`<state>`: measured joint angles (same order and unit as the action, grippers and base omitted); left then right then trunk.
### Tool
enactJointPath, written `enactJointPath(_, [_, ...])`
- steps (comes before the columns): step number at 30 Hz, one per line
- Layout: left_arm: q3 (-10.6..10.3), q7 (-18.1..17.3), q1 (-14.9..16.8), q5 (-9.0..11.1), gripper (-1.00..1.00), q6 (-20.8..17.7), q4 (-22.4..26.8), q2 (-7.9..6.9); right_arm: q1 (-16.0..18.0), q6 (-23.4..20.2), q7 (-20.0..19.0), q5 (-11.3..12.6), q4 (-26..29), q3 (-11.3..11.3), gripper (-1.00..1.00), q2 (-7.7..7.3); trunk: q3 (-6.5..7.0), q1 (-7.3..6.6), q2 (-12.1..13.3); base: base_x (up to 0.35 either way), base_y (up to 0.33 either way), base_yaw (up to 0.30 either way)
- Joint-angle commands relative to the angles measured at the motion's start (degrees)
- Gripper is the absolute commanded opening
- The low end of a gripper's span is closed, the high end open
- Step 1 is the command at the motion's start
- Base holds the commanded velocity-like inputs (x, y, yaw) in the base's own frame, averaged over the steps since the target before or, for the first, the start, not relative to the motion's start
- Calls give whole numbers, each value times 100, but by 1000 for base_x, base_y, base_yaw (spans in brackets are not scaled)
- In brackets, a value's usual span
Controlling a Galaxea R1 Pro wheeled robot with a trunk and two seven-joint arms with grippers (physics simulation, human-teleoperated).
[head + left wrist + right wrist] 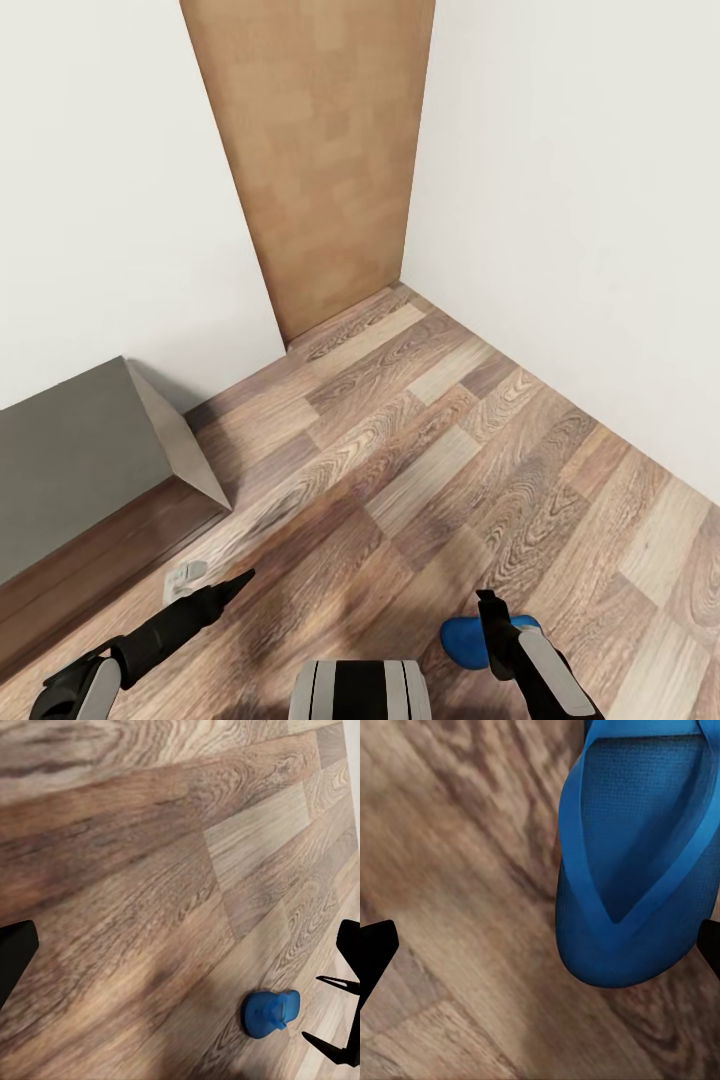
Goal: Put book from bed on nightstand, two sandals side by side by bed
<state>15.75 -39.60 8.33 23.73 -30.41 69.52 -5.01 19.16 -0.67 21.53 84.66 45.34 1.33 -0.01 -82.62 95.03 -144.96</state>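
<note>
A blue sandal (465,640) lies flat on the wood-plank floor (430,450) in a bedroom corner, directly beneath the right gripper (492,620), whose fingers are spread and empty; the left gripper (235,583), also open, hovers beside a low grey-topped cabinet

— Where does the sandal (465,640) lie?
— On the floor (430,440), low at the right, just beside the right end effector (492,612); the right arm stands partly in front of it.
— And the left end effector (235,583)?
— Over the floor to the left, well apart from the sandal, near the grey-topped cabinet.
— What's behind?
— The grey-topped cabinet sits at the left against the wall (110,200); the door (320,150) stands in the far corner, between two walls.
</note>
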Motion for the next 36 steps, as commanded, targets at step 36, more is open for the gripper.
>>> enactJointPath(36, [0, -11, 2, 35, 100, -44, 0, 0, 0, -3, 27, 42, 1, 26, 100, -8, -292, 33, -19, 0, 0, 0])
